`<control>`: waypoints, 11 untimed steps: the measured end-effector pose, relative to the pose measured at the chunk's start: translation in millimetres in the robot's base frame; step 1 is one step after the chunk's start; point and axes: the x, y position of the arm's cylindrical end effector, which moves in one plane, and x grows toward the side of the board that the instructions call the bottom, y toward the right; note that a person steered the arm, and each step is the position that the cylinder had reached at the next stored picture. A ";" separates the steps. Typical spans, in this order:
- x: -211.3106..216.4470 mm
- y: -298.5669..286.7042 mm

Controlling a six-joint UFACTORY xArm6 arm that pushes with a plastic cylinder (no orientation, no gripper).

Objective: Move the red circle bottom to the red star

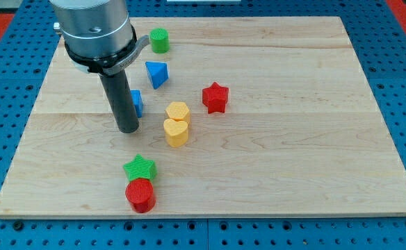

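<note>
The red circle [140, 195] sits near the view's bottom edge of the wooden board, touching the green star [140, 167] just above it. The red star [215, 97] lies right of the board's middle, well up and to the right of the red circle. My tip [128, 129] rests on the board left of centre, above the green star and left of the yellow blocks. It is some way from the red circle and touches none of the red blocks.
A yellow hexagon [178, 110] and a yellow heart [176, 132] stand together between my tip and the red star. A blue block [137, 103] is partly hidden behind the rod. A blue triangle [156, 73] and a green cylinder [160, 40] lie towards the view's top.
</note>
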 end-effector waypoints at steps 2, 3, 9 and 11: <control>23.7 -77.9; 99.6 -92.1; 144.5 5.4; 142.6 48.3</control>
